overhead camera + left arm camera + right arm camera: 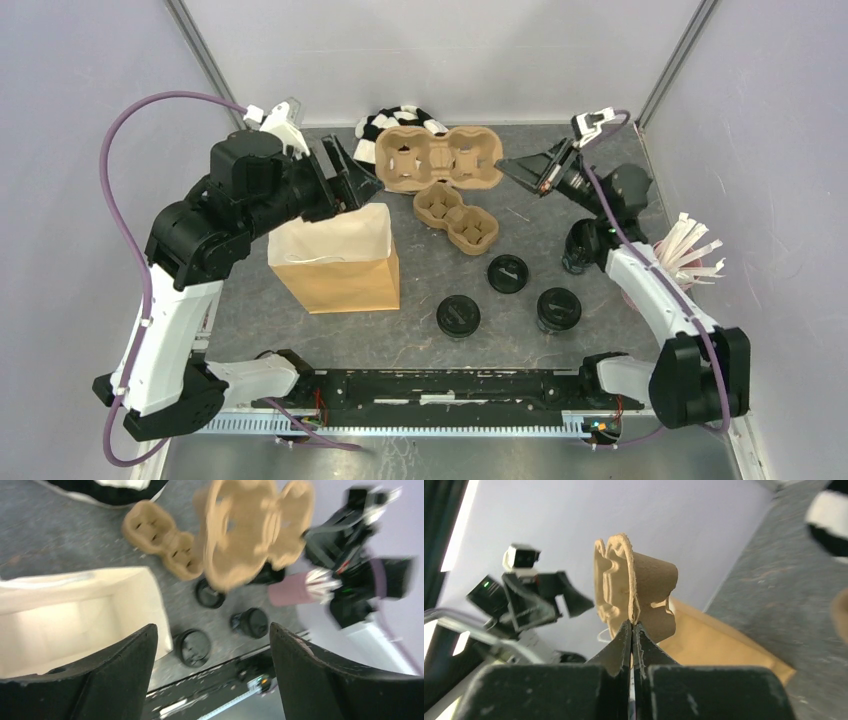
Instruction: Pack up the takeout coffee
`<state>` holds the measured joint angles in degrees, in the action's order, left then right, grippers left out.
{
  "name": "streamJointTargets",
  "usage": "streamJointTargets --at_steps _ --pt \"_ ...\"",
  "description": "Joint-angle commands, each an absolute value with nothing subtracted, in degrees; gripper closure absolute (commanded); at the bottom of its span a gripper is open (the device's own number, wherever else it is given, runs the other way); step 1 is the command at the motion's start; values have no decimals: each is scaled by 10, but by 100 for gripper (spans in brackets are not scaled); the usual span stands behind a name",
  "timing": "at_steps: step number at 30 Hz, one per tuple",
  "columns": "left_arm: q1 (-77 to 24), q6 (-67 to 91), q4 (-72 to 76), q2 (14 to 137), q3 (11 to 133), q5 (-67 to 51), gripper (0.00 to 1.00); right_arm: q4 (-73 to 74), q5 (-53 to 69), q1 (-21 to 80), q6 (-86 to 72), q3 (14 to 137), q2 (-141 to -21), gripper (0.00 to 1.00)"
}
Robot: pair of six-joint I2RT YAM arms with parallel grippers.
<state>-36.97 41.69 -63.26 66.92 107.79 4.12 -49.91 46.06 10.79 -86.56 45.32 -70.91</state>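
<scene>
Right gripper (632, 625) is pinched tight on the rim of the cardboard carrier (644, 590), holding it up. My left gripper (212, 630) gapes wide by the paper bag (340, 260), holding nothing. Coffee cups (458, 317) stand on the table (250, 320), right of the bag.

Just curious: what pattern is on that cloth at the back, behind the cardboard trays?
The cloth has black-and-white checks; the top view shows it best.
</scene>
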Motion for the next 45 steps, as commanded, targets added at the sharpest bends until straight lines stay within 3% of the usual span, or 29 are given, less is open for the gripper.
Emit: streamJointTargets --at_steps 1,5,10,15,21,25,32,36,42,43,45 --pt "-368 345 -753 669 1081 47 11 -82 461 67 -547 586 -675 100" --pt "-368 309 -802 698 1070 13 10 150 423 60 -368 683 -693 100" --pt "-368 291 -792 755 1073 -23 14 251 337 51 -295 729 -684 100" --pt "-372 294 -773 809 1058 -5 21 286 290 50 -269 757 -681 100" --pt "-412 279 -828 891 1096 143 25 285 278 50 -267 750 -666 100" --pt "-430 273 -816 917 1096 170 43 274 281 49 -272 739 -664 100" --pt "-432 272 -799 961 1146 262 83 284 283 50 -254 753 -677 100" --pt "-431 309 -771 989 1174 285 98 285 294 50 -246 760 -688 100" --pt "-427 359 -729 1057 1256 310 98 292 304 50 -240 760 -693 100" --pt "-427 358 -724 1074 1265 316 94 293 306 50 -240 759 -691 100" --pt "-425 340 -726 1103 1308 306 77 296 308 50 -240 759 -687 100"
